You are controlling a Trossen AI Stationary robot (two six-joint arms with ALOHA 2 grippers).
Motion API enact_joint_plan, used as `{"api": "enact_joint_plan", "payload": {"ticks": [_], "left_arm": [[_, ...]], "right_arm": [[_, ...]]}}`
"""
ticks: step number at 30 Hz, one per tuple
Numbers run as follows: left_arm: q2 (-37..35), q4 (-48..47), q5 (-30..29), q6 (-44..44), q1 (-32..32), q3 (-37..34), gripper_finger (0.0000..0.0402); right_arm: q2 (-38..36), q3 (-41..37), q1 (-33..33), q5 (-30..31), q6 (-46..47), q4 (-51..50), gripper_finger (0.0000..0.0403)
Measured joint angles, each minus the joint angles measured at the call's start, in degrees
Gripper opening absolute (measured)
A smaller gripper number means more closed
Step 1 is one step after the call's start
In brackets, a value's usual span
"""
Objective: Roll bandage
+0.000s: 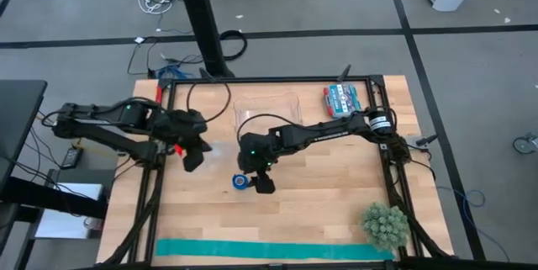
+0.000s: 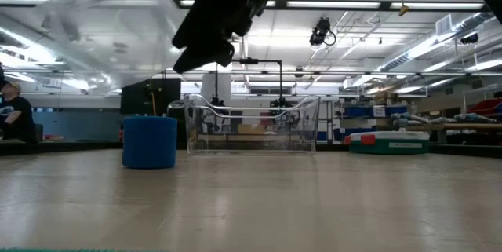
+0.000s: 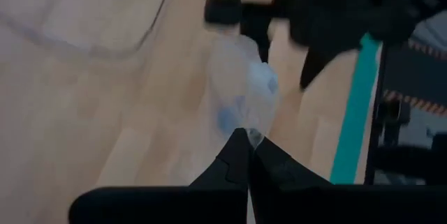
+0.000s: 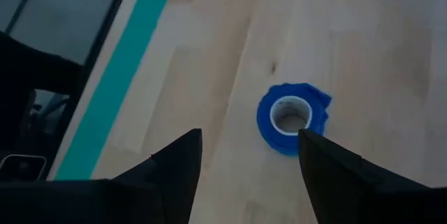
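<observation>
Bandage (image 1: 240,181) stands as a rolled blue cylinder near the bench (image 1: 336,194) centre, free of both claws. Right gripper (image 1: 263,184) just beside it, fingers spread wide, empty. Left gripper (image 1: 193,159) pinched closed on a clear plastic bag, nearer the left edge

The right arm reaches across from the table's right side toward the middle, its wrist bent downward. The right gripper (image 1: 262,182) hangs above the tabletop with its 2 fingers (image 4: 164,175) spread wide, nothing between them. The left arm moves over the left side, the left gripper (image 1: 193,157) with its fingers pressed together.
</observation>
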Motion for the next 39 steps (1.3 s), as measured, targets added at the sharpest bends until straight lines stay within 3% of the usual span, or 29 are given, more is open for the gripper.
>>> {"api": "enact_joint_plan", "payload": {"ticks": [6,12,39], "left_arm": [[3.58,2.57,-4.96,-1.52,-3.77,0.00,0.0001],[4.69,-1.67,-9.97,-5.01,-6.56,-0.15,0.0001],[1.97,8.40,-9.64,-19.55,-18.54,-17.92,0.0001]], "right_arm": [[-0.19,0.04,1.59,-0.51,-5.13,-0.64,0.0222],[0.47,0.03,2.98,1.30,-8.27,0.91,0.0221],[4.84,0.00,0.43,1.23,-8.05,6.20,0.0220]]}}
